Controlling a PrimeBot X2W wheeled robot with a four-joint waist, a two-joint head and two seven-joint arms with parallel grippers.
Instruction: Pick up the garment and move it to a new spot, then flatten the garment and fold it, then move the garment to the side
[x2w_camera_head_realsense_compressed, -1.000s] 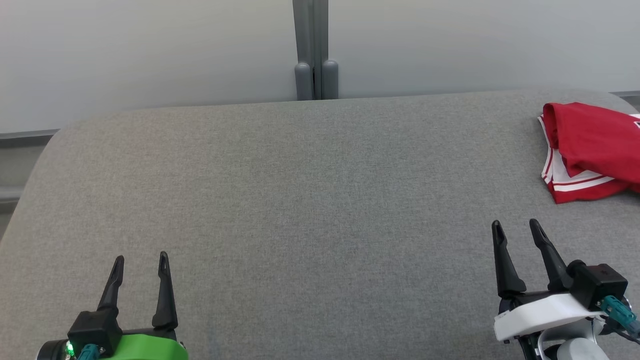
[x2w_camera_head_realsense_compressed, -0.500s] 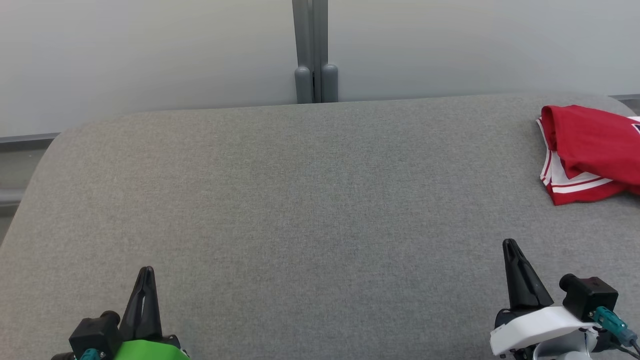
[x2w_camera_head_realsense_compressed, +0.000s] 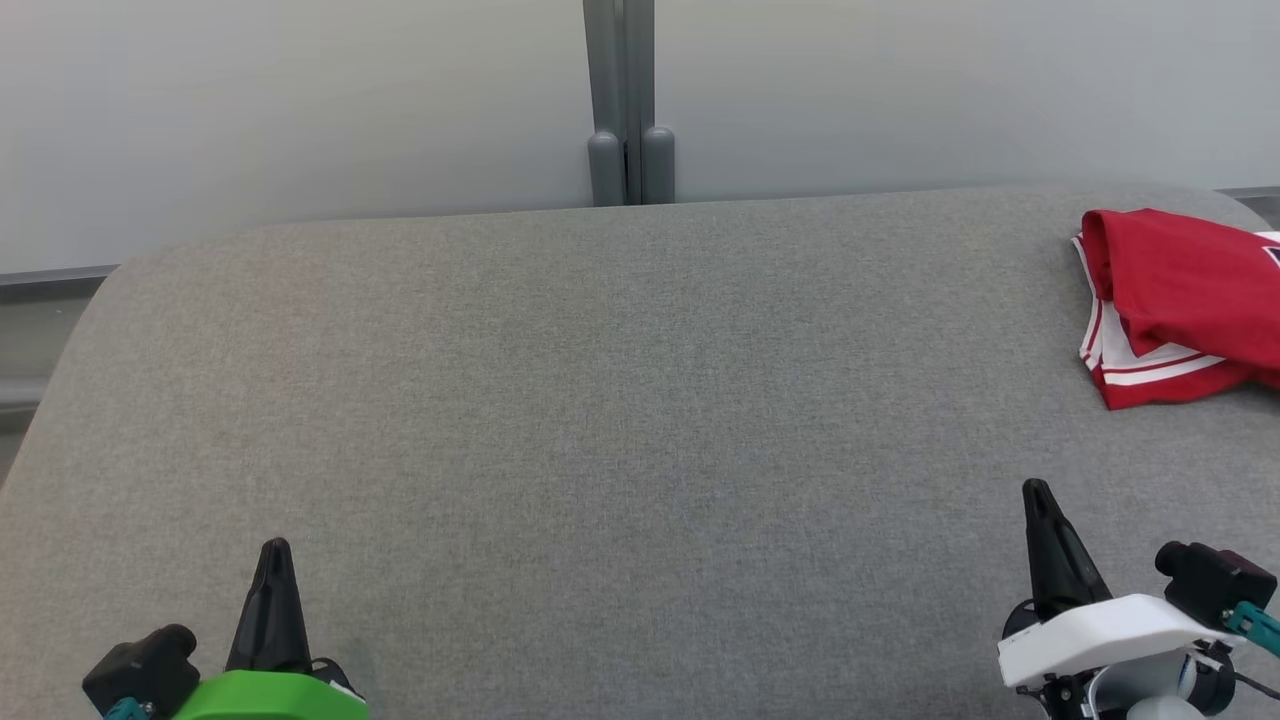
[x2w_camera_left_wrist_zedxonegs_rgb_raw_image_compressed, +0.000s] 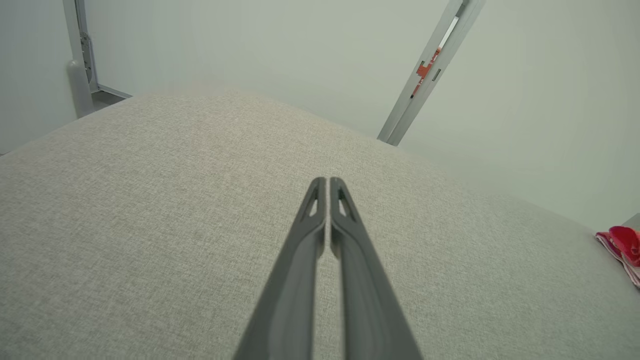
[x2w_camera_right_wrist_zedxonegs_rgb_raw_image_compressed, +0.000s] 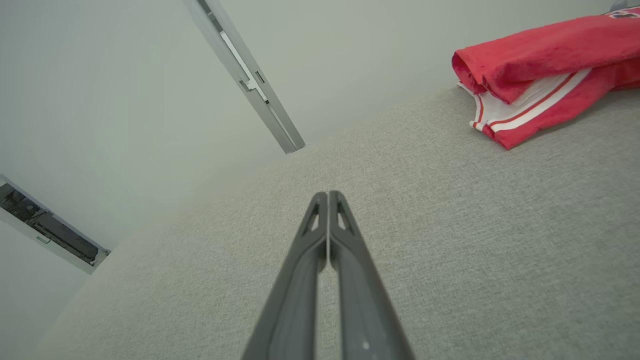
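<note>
The garment (x2w_camera_head_realsense_compressed: 1185, 295) is red with white stripes and lies folded at the far right of the grey padded table (x2w_camera_head_realsense_compressed: 620, 420). It also shows in the right wrist view, garment (x2w_camera_right_wrist_zedxonegs_rgb_raw_image_compressed: 545, 75), and as a sliver at the right edge of the left wrist view, garment (x2w_camera_left_wrist_zedxonegs_rgb_raw_image_compressed: 622, 247). My left gripper (x2w_camera_head_realsense_compressed: 273, 555) sits at the lower left, shut and empty, well away from the cloth. My right gripper (x2w_camera_head_realsense_compressed: 1037, 495) is at the lower right, shut on nothing, a short way in front of the garment. The tips meet in both wrist views: left gripper (x2w_camera_left_wrist_zedxonegs_rgb_raw_image_compressed: 327, 182), right gripper (x2w_camera_right_wrist_zedxonegs_rgb_raw_image_compressed: 327, 196).
A grey post (x2w_camera_head_realsense_compressed: 625, 100) stands behind the table's far edge against a pale wall. The table's corners are rounded, and its left edge drops off near a grey rail (x2w_camera_head_realsense_compressed: 40, 280).
Both grippers went from open to shut and drew back toward the bottom of the head view. The garment has not moved.
</note>
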